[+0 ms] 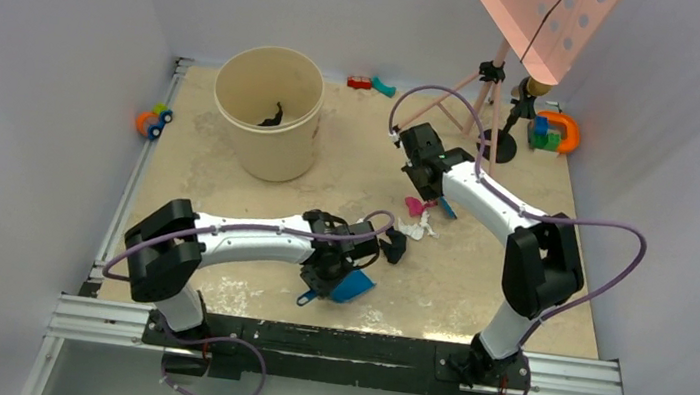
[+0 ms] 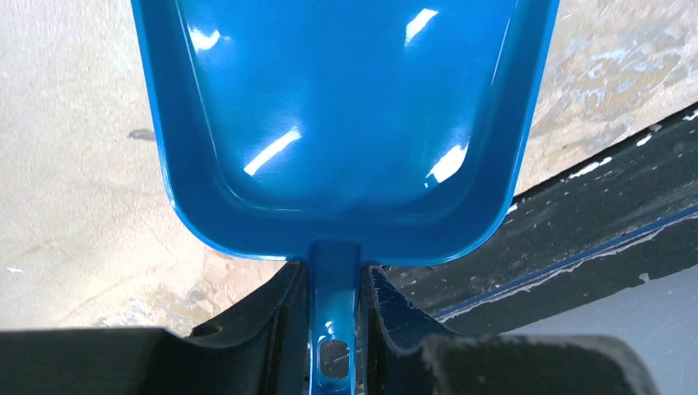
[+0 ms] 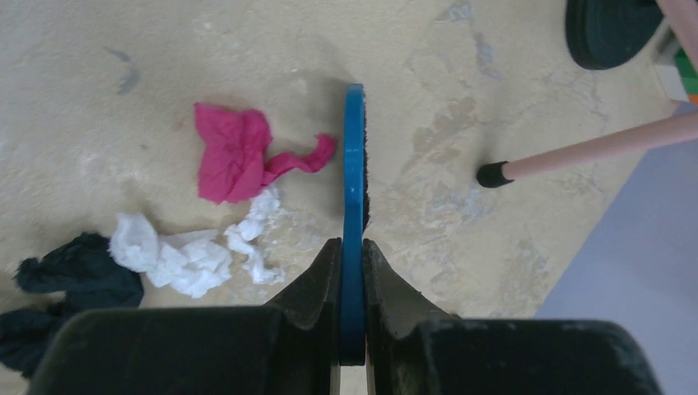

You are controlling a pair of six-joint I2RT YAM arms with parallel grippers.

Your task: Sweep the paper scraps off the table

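My left gripper [image 2: 335, 284] is shut on the handle of a blue dustpan [image 2: 346, 123], held low over the table [image 1: 475, 294] near its front edge; the pan also shows in the top view [image 1: 352, 285]. My right gripper [image 3: 352, 251] is shut on a blue hand brush [image 3: 354, 164], edge-on, just right of the scraps. A magenta scrap [image 3: 234, 156], a white scrap [image 3: 185, 255] and dark blue scraps [image 3: 78, 271] lie on the table left of the brush. In the top view the scraps [image 1: 414, 220] lie between the two grippers.
A beige bucket [image 1: 269, 112] with something dark in it stands at the back left. A pink stand's leg [image 3: 593, 148] and black round base [image 3: 613, 29] are right of the brush. Toys lie at the far edge [image 1: 370, 84], the far right corner [image 1: 555, 132] and the left rail [image 1: 152, 120].
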